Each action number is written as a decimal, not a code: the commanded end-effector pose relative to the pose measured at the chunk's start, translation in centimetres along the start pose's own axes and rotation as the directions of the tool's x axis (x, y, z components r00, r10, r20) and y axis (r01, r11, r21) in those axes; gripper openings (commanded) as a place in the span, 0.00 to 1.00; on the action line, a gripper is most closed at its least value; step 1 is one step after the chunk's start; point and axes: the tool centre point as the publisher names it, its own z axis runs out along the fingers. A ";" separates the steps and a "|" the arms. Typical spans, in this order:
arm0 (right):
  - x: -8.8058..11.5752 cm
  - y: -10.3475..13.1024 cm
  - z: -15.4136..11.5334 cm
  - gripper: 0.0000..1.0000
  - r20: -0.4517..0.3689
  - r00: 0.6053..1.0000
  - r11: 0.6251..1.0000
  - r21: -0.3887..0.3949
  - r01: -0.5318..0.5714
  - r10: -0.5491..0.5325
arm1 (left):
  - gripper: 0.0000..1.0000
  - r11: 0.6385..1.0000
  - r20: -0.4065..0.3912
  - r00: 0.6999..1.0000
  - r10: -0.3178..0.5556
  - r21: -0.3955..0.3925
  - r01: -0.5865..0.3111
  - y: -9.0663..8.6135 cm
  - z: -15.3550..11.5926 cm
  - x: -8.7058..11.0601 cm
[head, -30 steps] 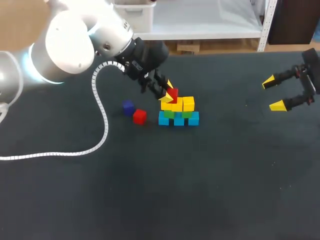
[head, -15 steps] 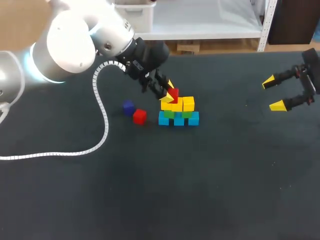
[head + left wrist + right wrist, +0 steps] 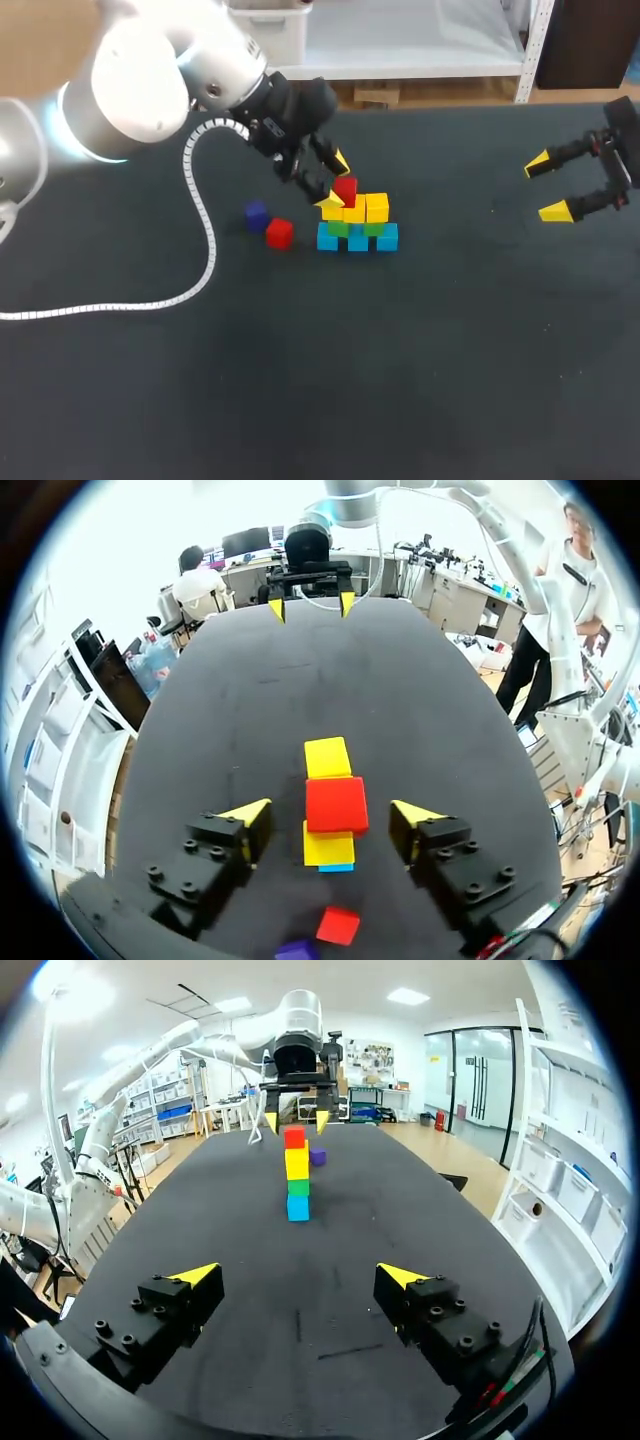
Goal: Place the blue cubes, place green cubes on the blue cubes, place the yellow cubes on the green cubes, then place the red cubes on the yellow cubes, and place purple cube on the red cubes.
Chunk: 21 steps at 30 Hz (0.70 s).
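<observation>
Three blue cubes (image 3: 358, 241) sit side by side in a row on the desk (image 3: 420, 350), with small gaps between them. Two green cubes (image 3: 338, 228) rest on them, and three yellow cubes (image 3: 377, 207) form the layer above. One red cube (image 3: 345, 189) stands level on the yellow layer, toward its left end. A second red cube (image 3: 279, 233) lies loose on the desk just left of the stack. The purple cube (image 3: 256, 214) lies close beside it, a little farther back and to the left.
</observation>
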 end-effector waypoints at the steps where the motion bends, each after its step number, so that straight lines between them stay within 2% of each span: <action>1: 0.0 0.0 0.0 1.00 0.001 1.000 1.000 0.000 0.001 -0.001 | 1.00 0.999 -0.009 1.000 0.015 -0.029 -0.015 -0.8 -1.9 0.2; 6: 0.0 0.0 0.0 1.00 0.001 1.000 1.000 0.000 0.001 -0.001 | 1.00 0.998 -0.034 0.999 0.043 -0.051 -0.044 -2.4 -4.5 2.1; 12: 0.0 0.0 0.0 1.00 0.001 1.000 1.000 0.000 0.001 -0.001 | 1.00 0.996 -0.097 0.991 0.089 0.006 -0.089 -2.8 -5.7 5.6; 16: 0.0 0.0 0.0 1.00 0.001 1.000 1.000 0.000 0.001 -0.001 | 1.00 0.988 -0.130 0.980 0.151 0.057 -0.145 -2.0 -5.1 7.1; 21: 0.0 0.0 0.0 1.00 0.001 1.000 1.000 0.000 0.001 -0.001 | 1.00 0.971 -0.152 0.964 0.217 0.134 -0.198 -1.0 -2.9 8.1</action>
